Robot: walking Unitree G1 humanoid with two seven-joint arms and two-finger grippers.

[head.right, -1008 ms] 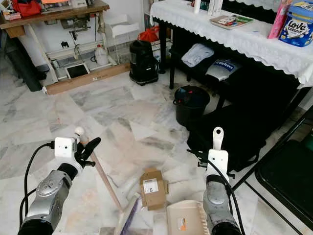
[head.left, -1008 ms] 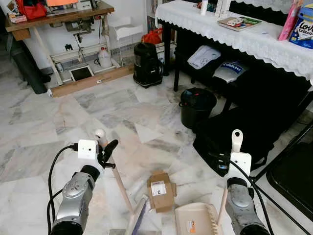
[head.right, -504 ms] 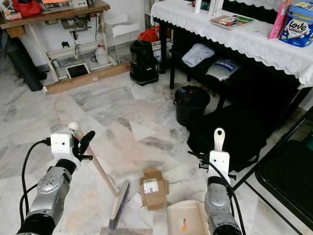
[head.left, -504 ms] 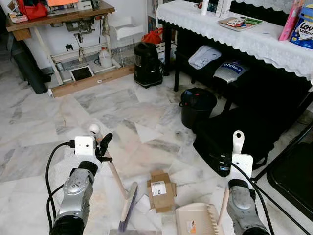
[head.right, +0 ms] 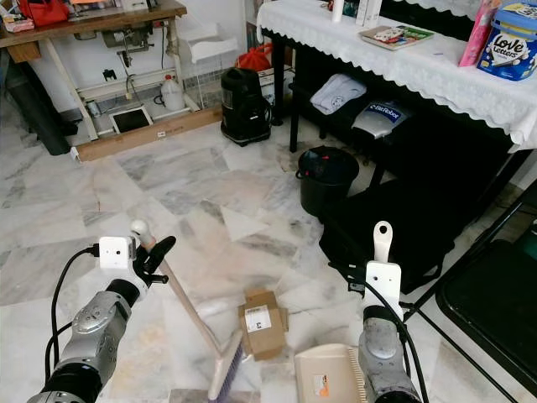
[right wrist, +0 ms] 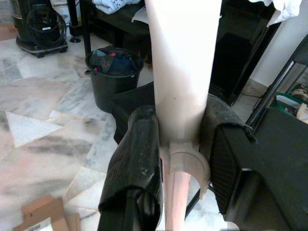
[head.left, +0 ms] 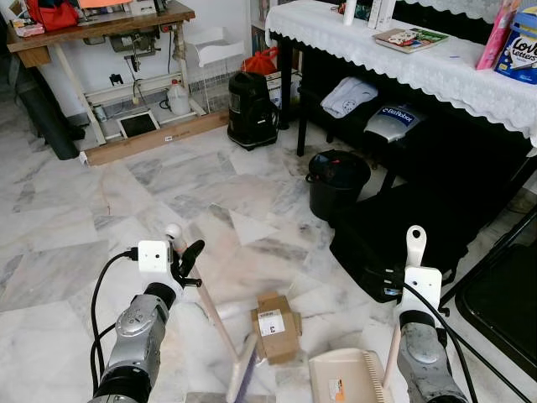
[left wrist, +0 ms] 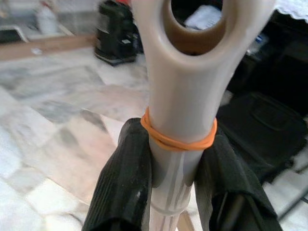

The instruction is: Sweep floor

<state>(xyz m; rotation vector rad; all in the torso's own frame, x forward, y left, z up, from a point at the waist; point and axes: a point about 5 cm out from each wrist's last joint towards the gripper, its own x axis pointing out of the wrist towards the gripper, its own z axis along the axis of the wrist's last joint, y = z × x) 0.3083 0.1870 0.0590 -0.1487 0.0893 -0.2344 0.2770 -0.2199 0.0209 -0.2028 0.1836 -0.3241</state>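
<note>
Over on the left, the left claw (head.left: pixel 186 262) is clenched on the top of the broom handle (head.left: pixel 211 312), just under its hanging loop, an orange rubber band (left wrist: pixel 179 140) sitting right above the fingers (left wrist: pixel 126 178). The handle slants down to the brush head (head.left: pixel 243 376), which sits on the marble floor (head.left: pixel 75 243) just beside the flattened cardboard piece (head.left: pixel 273 326). With the grip that high, a hard push could make the handle pivot in the claw, so the bristles skate over the cardboard instead of driving it. To the right lies the beige dustpan (head.left: pixel 344 379), its long handle (head.left: pixel 414 248) gripped by the right claw (right wrist: pixel 178 159). If the pan lifts or tilts, the cardboard could slide underneath or past it. Farther back, the black bucket (head.left: pixel 337 183) and dark bag (head.left: pixel 394 235) stand beyond the dustpan; a wide stroke may send debris against them.
</note>
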